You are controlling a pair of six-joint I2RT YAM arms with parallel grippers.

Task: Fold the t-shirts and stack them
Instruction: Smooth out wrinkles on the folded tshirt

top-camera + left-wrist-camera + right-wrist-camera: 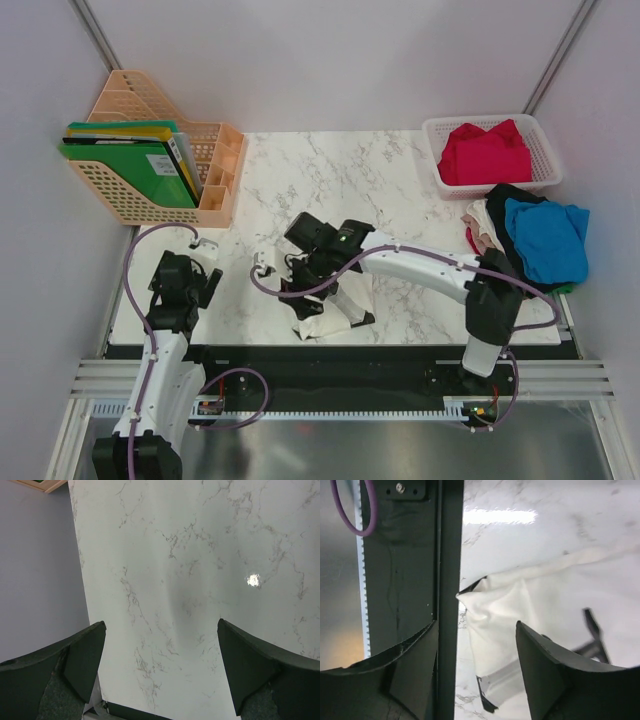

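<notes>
A white t-shirt (335,310), partly folded, lies near the table's front edge in the middle. Its corner (520,610) reaches the dark front rail. My right gripper (300,280) hangs low over that corner. In the right wrist view the right gripper (476,630) is open, its fingers (545,660) apart and the cloth lying loose below them. My left gripper (197,258) is at the left side, open over bare marble (161,622) with nothing between its fingers (85,650). At the right lie a blue t-shirt (545,240), a black one (505,195) and a pale beige one (483,225).
A red t-shirt (485,152) fills the white mesh basket (547,150) at the back right. A peach file rack (215,170) with green folders (125,165) stands at the back left. The dark front rail (447,555) runs along the table's near edge.
</notes>
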